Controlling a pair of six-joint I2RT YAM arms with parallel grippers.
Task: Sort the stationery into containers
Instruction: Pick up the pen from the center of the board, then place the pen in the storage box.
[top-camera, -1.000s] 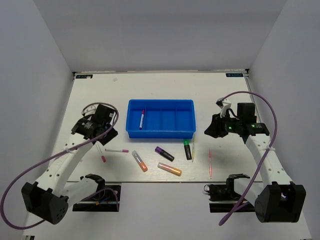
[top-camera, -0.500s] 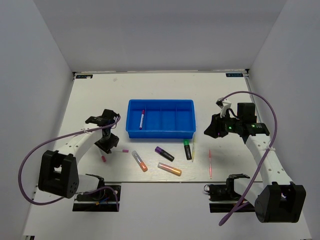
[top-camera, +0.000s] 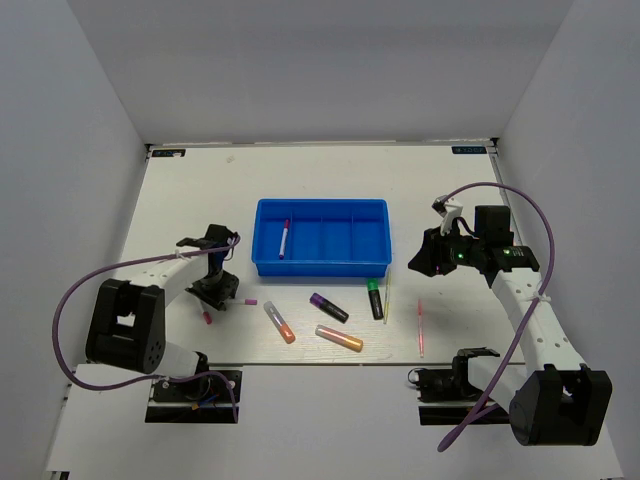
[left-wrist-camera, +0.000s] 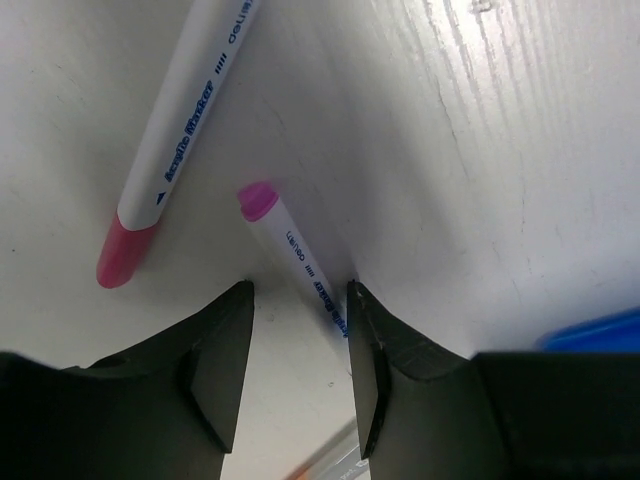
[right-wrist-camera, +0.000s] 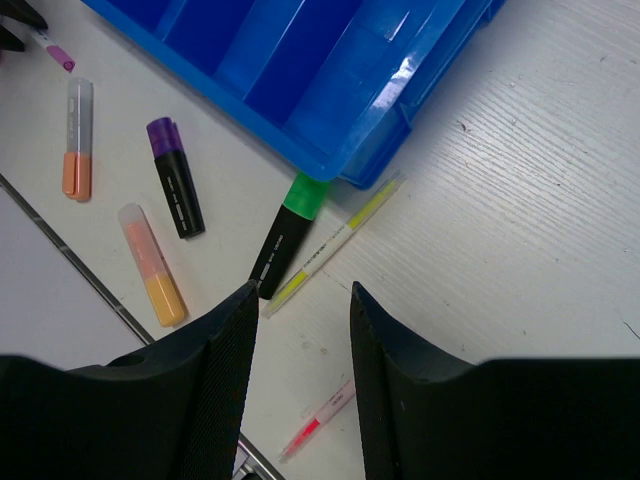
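one pen (top-camera: 284, 238) lies in the leftmost compartment of the blue tray (top-camera: 320, 268); the other markers (top-camera: 328, 307) wait on the table (top-camera: 300, 180) in front. your left gripper (left-wrist-camera: 298, 320) is spread, straddling a pink-capped pen (left-wrist-camera: 288, 245), not yet pinched. your right gripper (right-wrist-camera: 300, 300) hangs spread, holding nothing.

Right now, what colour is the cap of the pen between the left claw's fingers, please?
Magenta; the pen shows best in the left wrist view.
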